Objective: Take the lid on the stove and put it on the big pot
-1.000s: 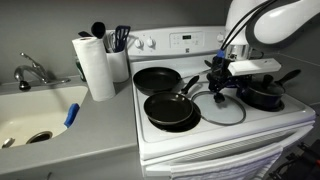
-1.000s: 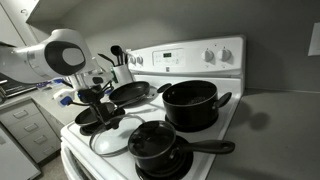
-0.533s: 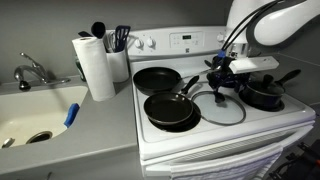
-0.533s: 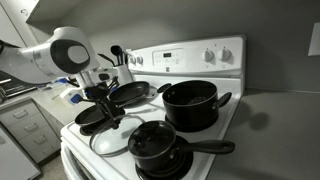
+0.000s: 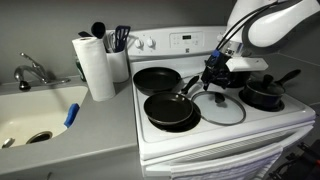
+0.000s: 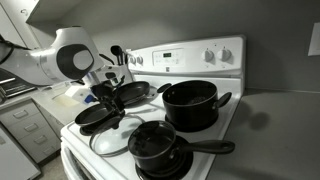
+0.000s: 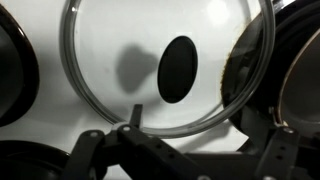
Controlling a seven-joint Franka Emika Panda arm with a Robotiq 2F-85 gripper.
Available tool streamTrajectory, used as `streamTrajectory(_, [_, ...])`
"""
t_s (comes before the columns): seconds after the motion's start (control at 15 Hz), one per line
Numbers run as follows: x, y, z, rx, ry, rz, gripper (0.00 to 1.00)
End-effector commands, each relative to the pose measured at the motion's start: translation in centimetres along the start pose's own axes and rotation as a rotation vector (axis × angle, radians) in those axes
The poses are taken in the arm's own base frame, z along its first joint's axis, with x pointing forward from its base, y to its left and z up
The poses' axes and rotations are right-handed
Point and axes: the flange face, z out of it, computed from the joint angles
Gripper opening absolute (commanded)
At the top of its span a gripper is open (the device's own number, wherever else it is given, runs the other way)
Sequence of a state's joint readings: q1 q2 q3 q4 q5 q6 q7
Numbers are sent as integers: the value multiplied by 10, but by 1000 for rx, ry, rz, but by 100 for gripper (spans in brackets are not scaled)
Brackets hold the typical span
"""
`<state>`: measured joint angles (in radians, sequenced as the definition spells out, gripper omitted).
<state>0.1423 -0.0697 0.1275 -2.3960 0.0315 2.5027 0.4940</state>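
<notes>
Gripper (image 5: 214, 82) risen above flat round glass lid (image 5: 226, 110), black oval knob (image 7: 177, 68), thin metal rim (image 7: 68, 62), jaws spread wide

White stove (image 5: 210, 140) top with its load. A rear frying pan (image 5: 158, 78) and a front frying pan (image 5: 170, 110), both black, sit close together on one half. The glass lid (image 5: 220, 107) lies flat on the white surface just beside the front pan, knob up. In an exterior view the big pot (image 6: 190, 103) stands uncovered, with a long-handled saucepan (image 6: 155, 147) near it and next to the lid.
</notes>
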Motion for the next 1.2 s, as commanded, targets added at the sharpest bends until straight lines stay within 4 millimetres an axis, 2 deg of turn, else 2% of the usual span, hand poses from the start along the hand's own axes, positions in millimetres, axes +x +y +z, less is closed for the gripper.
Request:
streamTrajectory(0.0, [-11, 0, -10, -33, -52, 13, 100])
streamTrajectory(0.27, [-19, 3, -6, -40, -52, 23, 100])
streamTrajectory(0.67, [-22, 14, 29, 3, -60, 39, 100])
streamTrajectory(1.13, [-26, 15, 35, -10, -77, 40, 100])
